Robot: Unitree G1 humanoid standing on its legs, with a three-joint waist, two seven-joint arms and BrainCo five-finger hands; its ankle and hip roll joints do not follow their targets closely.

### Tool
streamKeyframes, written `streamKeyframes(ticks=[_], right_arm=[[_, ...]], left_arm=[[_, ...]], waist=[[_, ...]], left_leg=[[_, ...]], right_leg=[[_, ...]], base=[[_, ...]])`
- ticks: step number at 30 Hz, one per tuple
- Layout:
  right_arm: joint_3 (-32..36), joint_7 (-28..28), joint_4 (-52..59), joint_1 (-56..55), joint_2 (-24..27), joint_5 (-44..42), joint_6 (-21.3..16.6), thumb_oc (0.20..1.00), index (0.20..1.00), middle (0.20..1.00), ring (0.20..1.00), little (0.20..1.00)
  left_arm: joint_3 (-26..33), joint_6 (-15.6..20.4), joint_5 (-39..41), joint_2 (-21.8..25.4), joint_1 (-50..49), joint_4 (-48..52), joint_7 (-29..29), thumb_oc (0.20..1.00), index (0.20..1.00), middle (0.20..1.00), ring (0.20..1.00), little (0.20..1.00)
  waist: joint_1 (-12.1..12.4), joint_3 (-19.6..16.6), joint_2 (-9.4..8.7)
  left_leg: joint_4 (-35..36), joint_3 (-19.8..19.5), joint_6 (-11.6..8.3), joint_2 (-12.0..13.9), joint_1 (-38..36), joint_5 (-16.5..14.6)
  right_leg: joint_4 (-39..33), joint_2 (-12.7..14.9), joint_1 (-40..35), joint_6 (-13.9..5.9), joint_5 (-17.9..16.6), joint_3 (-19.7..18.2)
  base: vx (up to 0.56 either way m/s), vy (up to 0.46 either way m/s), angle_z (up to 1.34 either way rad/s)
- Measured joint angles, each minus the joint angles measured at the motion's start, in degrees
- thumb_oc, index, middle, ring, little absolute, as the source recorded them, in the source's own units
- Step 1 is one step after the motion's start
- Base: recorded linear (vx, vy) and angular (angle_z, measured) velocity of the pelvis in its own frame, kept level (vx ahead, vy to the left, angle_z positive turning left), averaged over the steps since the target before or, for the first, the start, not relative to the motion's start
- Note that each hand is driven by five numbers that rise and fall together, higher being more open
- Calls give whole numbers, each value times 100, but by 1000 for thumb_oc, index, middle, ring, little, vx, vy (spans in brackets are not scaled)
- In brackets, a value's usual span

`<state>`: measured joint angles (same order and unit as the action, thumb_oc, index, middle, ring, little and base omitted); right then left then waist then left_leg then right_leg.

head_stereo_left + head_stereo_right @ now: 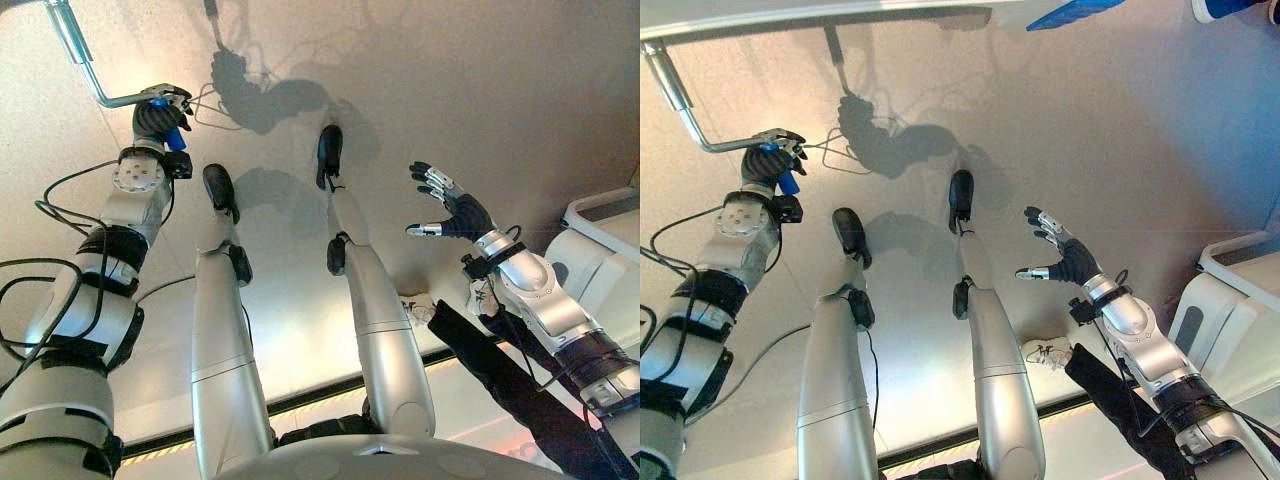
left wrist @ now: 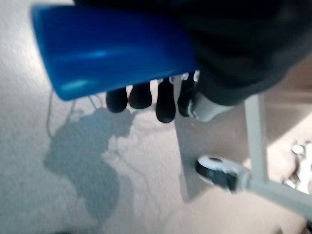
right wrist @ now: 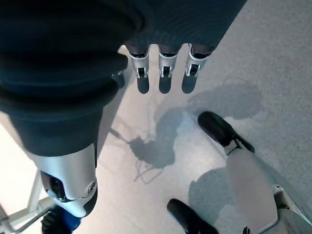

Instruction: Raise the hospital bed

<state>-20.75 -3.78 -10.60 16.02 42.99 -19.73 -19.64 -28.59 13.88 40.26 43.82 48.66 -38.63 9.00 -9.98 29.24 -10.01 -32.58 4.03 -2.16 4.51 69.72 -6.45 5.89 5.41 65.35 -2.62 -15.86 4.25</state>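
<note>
Crank operation was under way at this moment, judged from the grasp. The left hand (image 1: 160,112) was clenched round the blue grip (image 2: 114,48) of the bed's crank handle (image 1: 100,85), a bent silver rod running up to the hospital bed frame (image 1: 790,15) along the far edge of the floor (image 1: 450,90). In the left wrist view the dark fingertips (image 2: 141,96) curled under the blue grip, and a bed caster (image 2: 219,173) stood on the floor just beside a pale frame leg (image 2: 257,141). The right hand (image 1: 455,208) hung released over the floor, well apart from the crank, its fingers spread and holding nothing. A white unit (image 1: 600,250) stood at the floor's right edge. How far the bed had risen could not be determined; turning of the crank likely remained.
</note>
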Motion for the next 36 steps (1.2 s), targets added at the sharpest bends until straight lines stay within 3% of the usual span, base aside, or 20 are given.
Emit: streamKeyframes(ticks=[8, 13, 20, 26, 28, 36], right_arm=[[126, 62, -93, -37, -75, 14, 13, 1000, 1000, 1000, 1000, 1000], [363, 53, -54, -232, -64, 113, 17, 1000, 1000, 1000, 1000, 1000], [563, 42, 60, -369, -47, 195, 16, 1000, 1000, 1000, 1000, 1000], [788, -51, 162, -575, -19, 234, 10, 1000, 1000, 1000, 1000, 1000], [878, -69, 152, -704, -2, 235, 10, 1000, 1000, 1000, 1000, 1000], [915, -73, 162, -801, 83, 235, 0, 1000, 1000, 1000, 1000, 1000]], left_arm=[[-76, 34, 435, 921, -919, 2136, -308, 200, 200, 200, 200, 200], [415, 55, 714, 1394, -1855, 3232, -561, 200, 200, 200, 200, 200], [815, 82, 882, 1518, -2509, 3994, -809, 200, 200, 200, 200, 200], [1657, 197, 901, 1551, -3533, 4651, -1008, 200, 200, 200, 200, 200], [1814, 262, 942, 1559, -3687, 4705, -1039, 200, 200, 200, 200, 200], [2372, 346, 1011, 1525, -4245, 4788, -1086, 200, 200, 200, 200, 200]], waist=[[51, 9, -19], [169, 15, -9], [380, 39, 26], [535, 74, 83], [642, 89, 116], [700, 94, 196]], left_leg=[[7, 55, 26, -15, -53, -16], [16, 72, 10, 18, -92, -11], [67, 69, -25, 42, -115, 5], [174, 57, -77, 39, -236, 52], [201, 47, -102, 35, -267, 76], [325, 16, -162, 41, -355, 159]], right_leg=[[44, 31, 13, -2, -24, -54], [59, -1, 13, -5, 9, -80], [72, -8, 27, 34, -4, -77], [235, -4, 35, 96, 87, -72], [279, -19, 34, 107, 130, -64], [350, -38, 31, 162, 174, -36]], base=[[0, -4, -1], [-1, -10, -3], [0, 0, 0], [0, 0, 0], [0, 0, 0], [0, 0, 0]])
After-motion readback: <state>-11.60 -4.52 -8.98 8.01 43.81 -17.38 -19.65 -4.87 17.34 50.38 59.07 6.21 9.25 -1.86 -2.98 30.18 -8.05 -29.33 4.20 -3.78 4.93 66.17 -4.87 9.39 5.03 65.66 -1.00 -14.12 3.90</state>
